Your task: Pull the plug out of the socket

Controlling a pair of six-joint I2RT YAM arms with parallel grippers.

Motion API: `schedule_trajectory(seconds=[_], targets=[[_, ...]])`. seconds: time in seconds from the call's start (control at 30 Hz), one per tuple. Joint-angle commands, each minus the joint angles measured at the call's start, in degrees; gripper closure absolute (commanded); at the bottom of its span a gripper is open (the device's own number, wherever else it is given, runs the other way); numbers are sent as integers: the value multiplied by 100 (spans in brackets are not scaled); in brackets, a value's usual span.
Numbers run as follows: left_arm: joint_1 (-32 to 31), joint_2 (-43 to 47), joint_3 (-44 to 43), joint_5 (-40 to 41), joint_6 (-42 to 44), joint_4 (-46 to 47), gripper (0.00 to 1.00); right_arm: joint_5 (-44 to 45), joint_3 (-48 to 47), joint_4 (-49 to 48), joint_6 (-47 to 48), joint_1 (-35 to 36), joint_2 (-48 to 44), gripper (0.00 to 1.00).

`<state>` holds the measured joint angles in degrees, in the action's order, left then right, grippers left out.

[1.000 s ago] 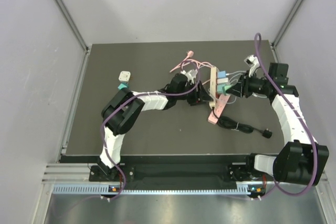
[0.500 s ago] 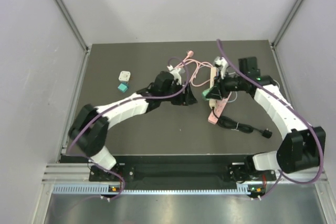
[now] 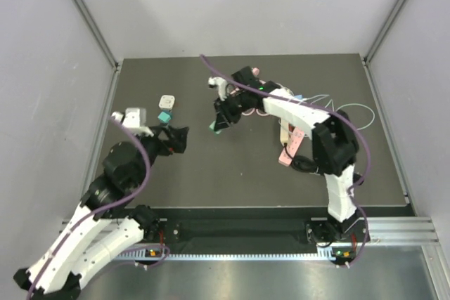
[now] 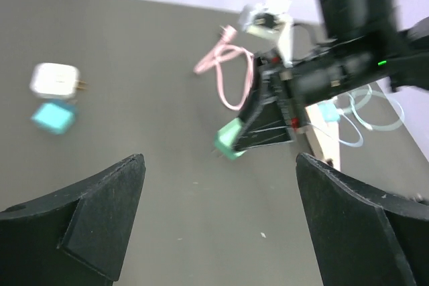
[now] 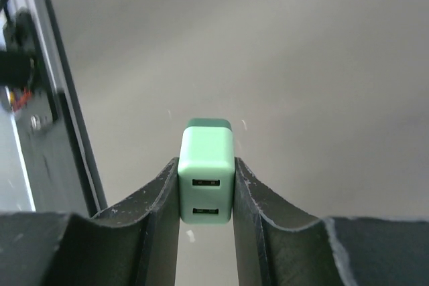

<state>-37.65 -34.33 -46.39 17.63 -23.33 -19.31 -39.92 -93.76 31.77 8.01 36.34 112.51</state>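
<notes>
My right gripper [image 3: 220, 123] is shut on a green USB plug [image 3: 217, 126] and holds it over the dark mat, well left of the power strip [image 3: 290, 147]. In the right wrist view the green plug [image 5: 206, 169] sits between both fingers [image 5: 161, 205] with its two USB ports facing the camera. My left gripper [image 3: 177, 138] is open and empty at the near left. In its wrist view the green plug [image 4: 231, 140] hangs ahead, clamped by the black right gripper [image 4: 268, 122], with its prongs free.
A white plug [image 3: 166, 101] and a teal plug [image 3: 164, 115] lie on the mat at the left, also in the left wrist view [image 4: 55, 78] [image 4: 53, 117]. A pink cable [image 4: 231, 78] and thin pale cables [image 3: 351, 114] lie near the strip.
The right gripper has carried the green plug leftward, away from the power strip. The left arm has drawn back from the strip to the near left, its gripper open.
</notes>
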Motion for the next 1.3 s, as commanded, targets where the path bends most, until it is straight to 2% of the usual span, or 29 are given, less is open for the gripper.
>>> schedule_trajectory(seconds=[0.0,0.03,0.17,0.33,0.4,0.57,0.67,0.7,0.77,0.8,0.87,0.9,1.0,1.07,1.1,1.27], targets=[[3,706,350,759,181,-512,1,642,-1116,-645,-1291,452,718,100],[3,1039,402,812,136,-547,1,1018,-1371,-802,-1876,584,929,100],[3,1525,350,1023,-74,-933,1,1600,-2470,-1277,-2988,866,1956,100],[3,1911,262,1330,-242,-1540,1,2101,-2612,-2278,-4356,1165,2625,100],[3,2061,262,1357,-303,-1655,1,2304,-2980,-2246,-4658,1270,2863,99],[3,2167,271,1445,-461,-1646,1,2928,-3693,-2166,-4738,1586,3444,95],[3,2158,297,1445,-523,-1594,1,3174,-3974,-2166,-4826,1727,3707,79],[3,2141,297,1419,-541,-1602,1,3175,-4010,-2166,-4826,1745,3752,67],[12,2141,271,1401,-628,-1654,1,3061,-4028,-2192,-4826,1736,3813,55],[3,2149,280,1419,-663,-1707,1,3000,-4010,-2227,-4809,1702,3805,43],[3,2167,306,1419,-725,-1699,1,2736,-3949,-2324,-4739,1649,3752,33],[12,2176,350,1401,-751,-1699,1,2674,-3931,-2350,-4599,1588,3717,22],[3,2167,429,1217,-778,-1515,1,2279,-3844,-2316,-4100,1430,3472,2],[3,2150,525,1015,-778,-1339,1,1902,-3703,-2246,-3730,1315,3199,0],[3,2115,595,936,-778,-1269,1,1448,-3624,-2184,-3197,1167,3059,0],[3,1913,851,129,-743,-768,1,-233,-2273,-2184,-1779,586,1566,0]])
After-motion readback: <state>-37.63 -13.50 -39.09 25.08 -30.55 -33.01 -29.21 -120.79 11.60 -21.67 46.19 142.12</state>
